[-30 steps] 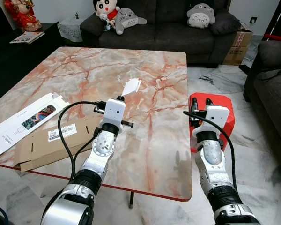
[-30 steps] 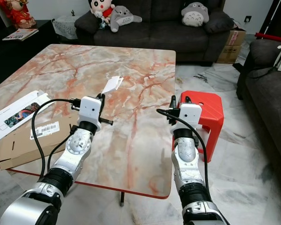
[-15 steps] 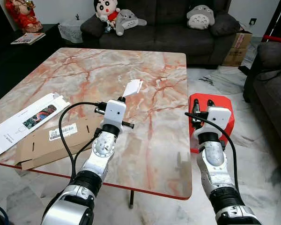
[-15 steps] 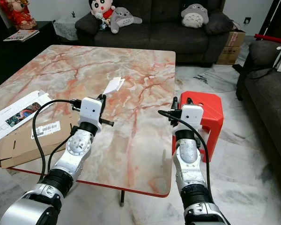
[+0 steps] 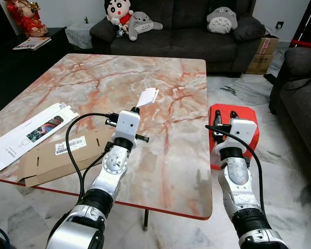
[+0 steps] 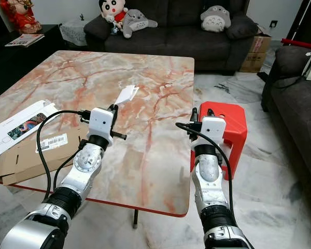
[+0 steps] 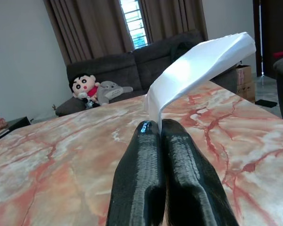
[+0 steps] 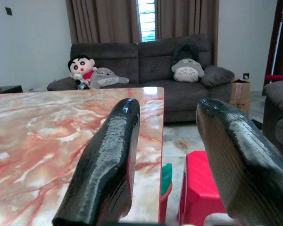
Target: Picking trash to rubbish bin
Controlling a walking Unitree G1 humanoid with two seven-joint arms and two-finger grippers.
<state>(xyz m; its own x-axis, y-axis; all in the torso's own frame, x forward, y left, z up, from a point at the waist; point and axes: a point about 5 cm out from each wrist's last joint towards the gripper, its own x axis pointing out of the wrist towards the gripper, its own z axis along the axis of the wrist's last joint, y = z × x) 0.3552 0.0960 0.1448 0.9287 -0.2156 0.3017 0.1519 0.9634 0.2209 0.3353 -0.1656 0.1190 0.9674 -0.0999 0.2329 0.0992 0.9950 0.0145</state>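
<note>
A folded piece of white paper is pinched at its lower edge by my left gripper, which is shut on it. The paper sticks up above the fingertips, held over the middle of the marble table. My right gripper stands open and holds nothing. It is just off the table's right edge, in front of the red stool. Past the right fingers, a red-rimmed container with green inside sits low beside the stool; I cannot tell what it is.
A flattened cardboard sheet and a long white box lie on the table's near left. A dark sofa with plush toys stands behind the table. Another sofa is at the right, and a cardboard box at the back right.
</note>
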